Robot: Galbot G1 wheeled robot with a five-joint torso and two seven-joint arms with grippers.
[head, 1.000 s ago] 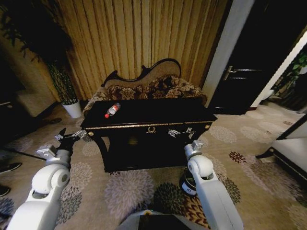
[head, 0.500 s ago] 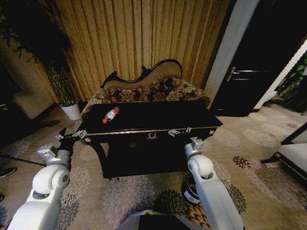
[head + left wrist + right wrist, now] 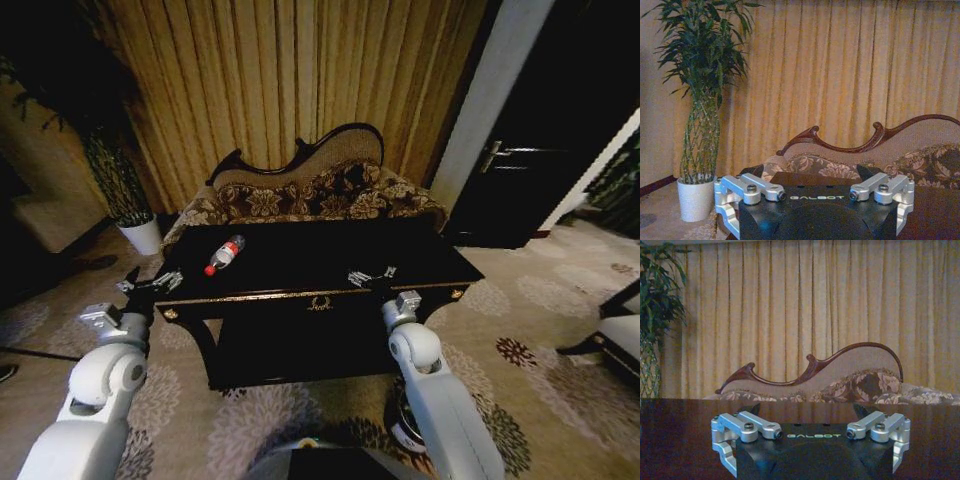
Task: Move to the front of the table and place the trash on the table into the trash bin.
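Trash bin (image 3: 408, 428) stood nearest, a dark cylinder on the patterned carpet at the near right, mostly hidden behind the right arm. Both arms reached forward from the bottom of the head view. The left claw (image 3: 143, 285) hung off the desk's left end, just beside its near left corner, its fingers spread apart and holding nothing. The right claw (image 3: 372, 275) hovered at the desk's near edge, right of the gold emblem, likewise released and empty; the right wrist view showed its fingers (image 3: 745, 427) parted over the dark glossy top.

The desk (image 3: 300, 265) stretched wide and black across the middle, gold trim along its front edge and a lower shelf beneath. On its left part lay the bottle (image 3: 224, 254), clear with a red label and cap, on its side and angled, cap toward the near left, well apart from both claws. Paper scraps could not be made out.

Behind the desk sat a floral sofa (image 3: 310, 195) with a curved dark wooden back. Farther left stood a plant in a white pot (image 3: 142, 236), and golden curtains (image 3: 290, 80) covered the far wall.
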